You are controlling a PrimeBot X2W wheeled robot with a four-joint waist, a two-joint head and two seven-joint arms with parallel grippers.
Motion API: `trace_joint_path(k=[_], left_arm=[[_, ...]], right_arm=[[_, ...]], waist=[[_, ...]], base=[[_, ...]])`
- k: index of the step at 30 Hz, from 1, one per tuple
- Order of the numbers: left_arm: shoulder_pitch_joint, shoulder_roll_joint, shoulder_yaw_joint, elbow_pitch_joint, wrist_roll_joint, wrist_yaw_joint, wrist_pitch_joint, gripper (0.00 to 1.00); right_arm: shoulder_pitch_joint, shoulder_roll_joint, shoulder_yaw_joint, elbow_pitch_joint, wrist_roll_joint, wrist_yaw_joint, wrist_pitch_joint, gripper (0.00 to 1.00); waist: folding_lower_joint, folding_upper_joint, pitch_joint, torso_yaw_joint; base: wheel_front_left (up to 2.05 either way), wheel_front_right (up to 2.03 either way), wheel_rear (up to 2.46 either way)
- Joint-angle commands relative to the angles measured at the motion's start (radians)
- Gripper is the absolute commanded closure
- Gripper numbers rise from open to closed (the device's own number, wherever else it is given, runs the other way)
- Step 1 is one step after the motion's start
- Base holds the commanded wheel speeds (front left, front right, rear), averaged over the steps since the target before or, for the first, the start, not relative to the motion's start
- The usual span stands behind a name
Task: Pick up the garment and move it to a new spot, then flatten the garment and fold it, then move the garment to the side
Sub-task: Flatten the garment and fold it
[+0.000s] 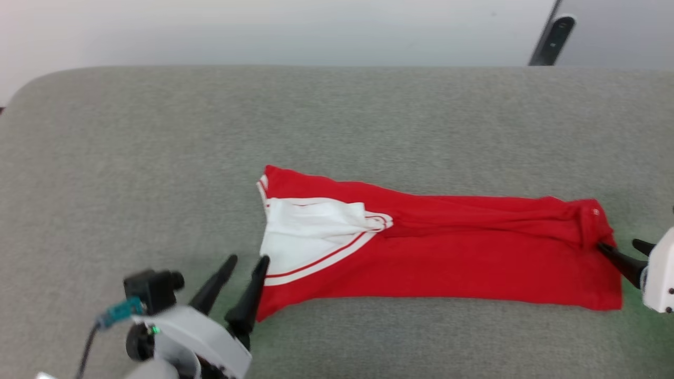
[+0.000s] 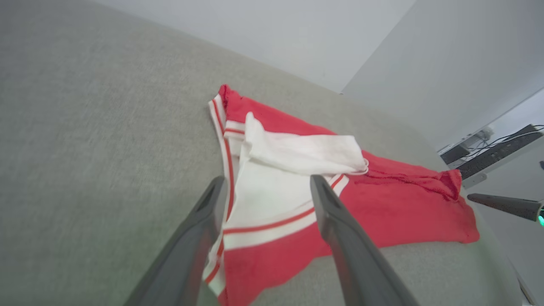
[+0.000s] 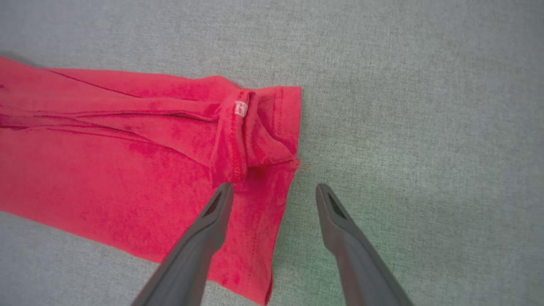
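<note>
The garment (image 1: 447, 252) lies folded into a long red band on the grey table, its white sleeve with red stripes at the left end (image 1: 310, 237). My left gripper (image 1: 248, 258) stands open at that left end, one finger over the sleeve edge, the other over bare table; in the left wrist view the gripper (image 2: 265, 187) straddles the striped edge of the garment (image 2: 382, 208). My right gripper (image 1: 621, 245) stands open at the red hem on the right, holding nothing. In the right wrist view the gripper (image 3: 274, 191) spans the corner of the garment (image 3: 127, 170).
The grey fabric-covered table (image 1: 337, 116) stretches wide behind and to the left of the garment. A dark slanted device (image 1: 550, 39) stands beyond the back edge at the right. Cables and equipment (image 2: 493, 153) lie past the table's far end.
</note>
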Motion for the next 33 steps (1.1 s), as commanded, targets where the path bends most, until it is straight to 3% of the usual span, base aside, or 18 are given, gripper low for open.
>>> trace_joint_path(k=[1, 10, 14, 18, 25, 26, 29, 33], left_arm=[[0.044, -0.020, 0.028, -0.016, 0.036, 0.005, 0.001, 0.00], [0.215, -0.189, 0.278, -0.076, 0.392, 0.046, 0.001, 0.00], [0.254, -0.255, 0.356, -0.083, 0.552, 0.036, 0.001, 0.00], [0.266, -0.286, 0.373, -0.051, 0.677, 0.017, 0.001, 0.00], [0.245, -0.358, 0.422, -0.006, 0.768, -0.029, 0.001, 0.00], [0.242, -0.369, 0.429, -0.002, 0.778, -0.037, 0.001, 0.00], [0.240, -0.393, 0.452, 0.008, 0.809, -0.056, 0.000, 0.00], [0.249, -0.418, 0.492, 0.021, 0.843, -0.077, 0.000, 0.00]], right_arm=[[0.015, -0.005, -0.017, 0.003, 0.005, -0.001, 0.011, 0.00], [-0.015, 0.025, -0.120, 0.116, 0.015, -0.001, 0.199, 0.00], [-0.054, 0.061, -0.162, 0.187, -0.027, -0.001, 0.273, 0.00], [-0.092, 0.089, -0.190, 0.260, -0.091, -0.001, 0.335, 0.00], [-0.109, 0.150, -0.218, 0.342, -0.206, -0.002, 0.378, 0.00], [-0.105, 0.163, -0.221, 0.343, -0.212, -0.002, 0.380, 0.45], [-0.092, 0.191, -0.225, 0.318, -0.208, 0.000, 0.370, 1.00], [-0.076, 0.191, -0.239, 0.289, -0.205, 0.000, 0.348, 1.00]], waist=[[0.0000, 0.0000, -0.007, 0.040], [0.0000, 0.0000, -0.003, 0.112], [0.0000, 0.0000, 0.004, 0.131], [0.0000, 0.0000, 0.016, 0.150], [0.0000, 0.0000, 0.046, 0.168], [0.0000, 0.0000, 0.050, 0.169], [0.0000, 0.0000, 0.056, 0.169], [0.0000, 0.0000, 0.054, 0.158]], base=[[0.00, 0.00, 0.00], [0.00, 0.00, 0.00], [0.00, 0.00, 0.00], [0.00, 0.00, 0.00], [0.00, 0.00, 0.00], [0.00, 0.00, 0.00], [0.00, 0.00, 0.00], [0.00, 0.00, 0.00]])
